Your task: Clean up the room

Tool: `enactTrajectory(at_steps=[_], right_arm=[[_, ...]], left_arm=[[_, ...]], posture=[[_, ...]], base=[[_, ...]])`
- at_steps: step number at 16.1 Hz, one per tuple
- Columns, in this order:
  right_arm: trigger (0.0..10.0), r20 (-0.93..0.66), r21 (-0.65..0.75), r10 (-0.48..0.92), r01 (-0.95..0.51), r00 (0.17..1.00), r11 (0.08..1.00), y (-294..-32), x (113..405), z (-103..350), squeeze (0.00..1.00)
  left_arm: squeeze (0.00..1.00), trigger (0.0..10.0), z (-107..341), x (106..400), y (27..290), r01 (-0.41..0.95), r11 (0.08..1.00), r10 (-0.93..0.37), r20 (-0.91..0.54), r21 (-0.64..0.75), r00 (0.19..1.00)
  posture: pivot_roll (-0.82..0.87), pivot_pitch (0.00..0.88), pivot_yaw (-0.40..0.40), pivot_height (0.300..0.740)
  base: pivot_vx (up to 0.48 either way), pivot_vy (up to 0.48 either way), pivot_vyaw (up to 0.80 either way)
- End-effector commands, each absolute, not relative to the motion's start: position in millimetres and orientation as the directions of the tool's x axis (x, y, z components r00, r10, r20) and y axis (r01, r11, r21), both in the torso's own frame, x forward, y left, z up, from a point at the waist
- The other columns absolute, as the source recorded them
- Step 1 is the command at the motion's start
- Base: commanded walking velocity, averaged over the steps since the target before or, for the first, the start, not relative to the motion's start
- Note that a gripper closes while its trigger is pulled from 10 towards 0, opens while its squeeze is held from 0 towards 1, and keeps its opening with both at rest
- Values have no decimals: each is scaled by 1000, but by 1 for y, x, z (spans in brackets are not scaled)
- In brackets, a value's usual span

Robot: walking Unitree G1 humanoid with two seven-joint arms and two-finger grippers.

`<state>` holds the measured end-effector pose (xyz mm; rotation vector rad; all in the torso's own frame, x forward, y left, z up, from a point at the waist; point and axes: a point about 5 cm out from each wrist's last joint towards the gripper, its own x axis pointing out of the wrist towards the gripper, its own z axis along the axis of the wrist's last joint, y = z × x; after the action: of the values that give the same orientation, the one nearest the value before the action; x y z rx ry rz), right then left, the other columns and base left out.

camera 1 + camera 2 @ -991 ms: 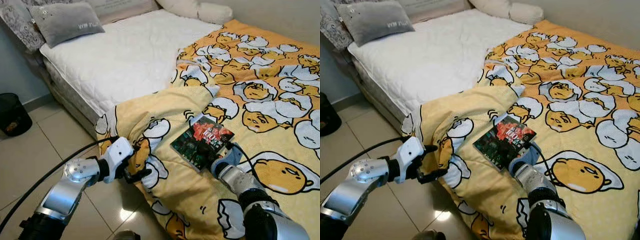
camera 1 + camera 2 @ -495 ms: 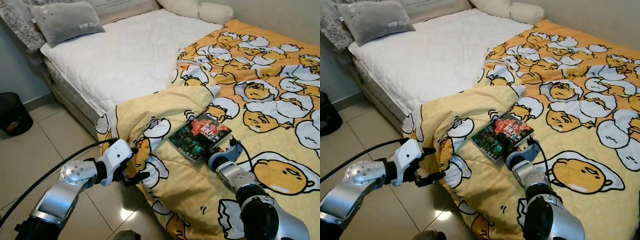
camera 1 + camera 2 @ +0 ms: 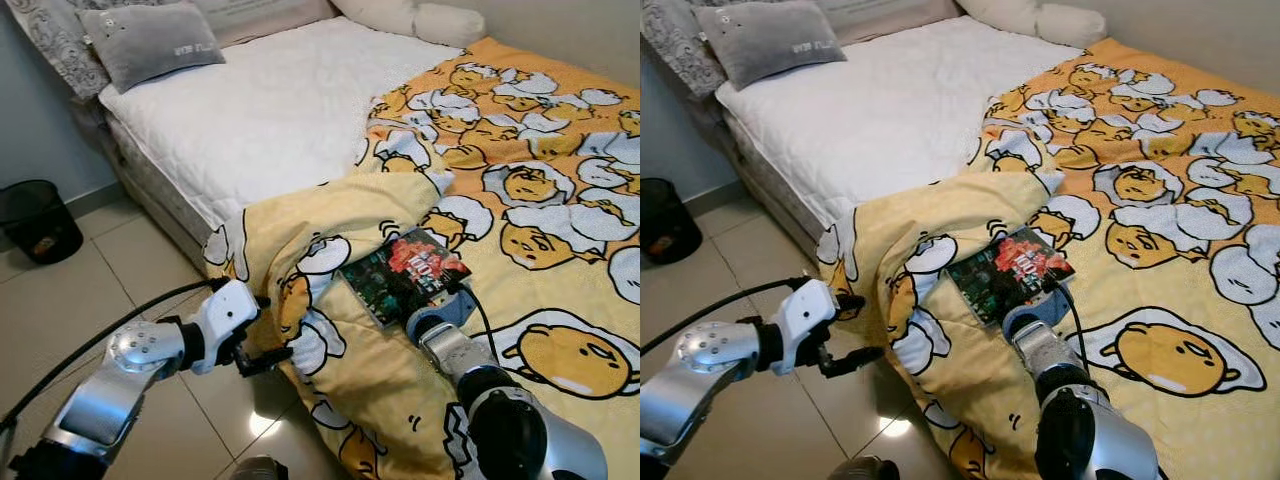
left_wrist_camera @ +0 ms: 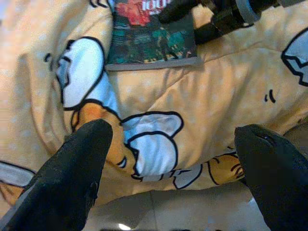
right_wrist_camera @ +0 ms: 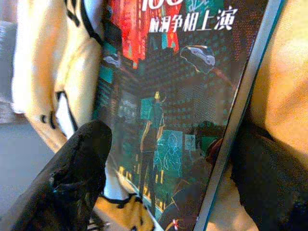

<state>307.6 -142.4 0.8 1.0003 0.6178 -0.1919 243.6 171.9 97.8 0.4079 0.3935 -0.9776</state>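
step: picking the book off the bed, judged from where the right arm has reached.
book (image 3: 404,276): lies flat on the yellow cartoon blanket (image 3: 520,250), near the bed's floor-side edge, cover up.
right gripper (image 5: 163,178): at the book's near edge, fingers spread wide, one over the cover and one past the spine side; nothing clamped yet.
left gripper (image 4: 168,163): fingers wide apart, empty, hovering just off the blanket's hanging fold above the tiled floor (image 3: 70,290).
next move: likely needs one finger under the book's edge, then closing and lifting.
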Motion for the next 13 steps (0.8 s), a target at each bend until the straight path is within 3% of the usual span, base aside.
enactTrajectory(at_steps=[1, 5, 8, 12, 13], right_arm=[[10000, -613, 680, 111, 450, 782, 579, -139, 304, -4, 0], [10000, -655, 624, 79, 479, 751, 618, -137, 298, -11, 0], [10000, -493, 813, 100, 416, 864, 407, -136, 318, 12, 0], [10000, -327, 914, 99, 288, 940, 285, -139, 334, 34, 0], [9020, -326, 915, 94, 289, 941, 283, -139, 335, 35, 0]], left_arm=[[976, 10000, 104, 243, 177, 844, 508, -700, -491, 168, 519], [980, 10000, 108, 234, 181, 840, 513, -689, -499, 177, 526], [980, 10000, 111, 230, 182, 831, 528, -681, -498, 175, 538], [980, 10000, 113, 226, 185, 824, 541, -675, -497, 169, 545], [976, 10000, 114, 224, 185, 823, 543, -673, -499, 167, 546]], posture=[[263, 0, 60, 740], [304, 0, 63, 740], [325, 0, 61, 740], [343, 1, 54, 740], [345, 1, 53, 740]], base=[[0, 0, 0], [0, 0, 0], [0, 0, 0], [0, 0, 0], [0, 0, 0]])
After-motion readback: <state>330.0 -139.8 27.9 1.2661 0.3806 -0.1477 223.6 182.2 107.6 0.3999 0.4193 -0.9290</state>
